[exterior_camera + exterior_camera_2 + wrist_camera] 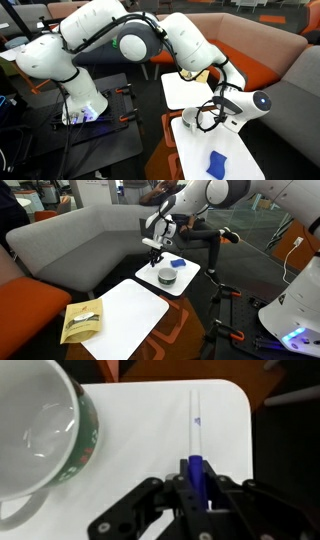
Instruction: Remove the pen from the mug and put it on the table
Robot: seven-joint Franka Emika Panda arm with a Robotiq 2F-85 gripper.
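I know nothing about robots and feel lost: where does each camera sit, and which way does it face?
An exterior view: beside the base, looking along the white arm to the table.
An exterior view: across the tables, facing the grey sofa; arm hangs near the mug.
Wrist view: looks straight down at table; jaws grip the pen.
Shared: blue cloth in both exterior views.

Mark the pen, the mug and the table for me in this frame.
the pen (195, 470): wrist view, middle of the blue barrel.
the mug (40, 420): wrist view, white inner wall.
the table (140, 430): wrist view, bare white top.
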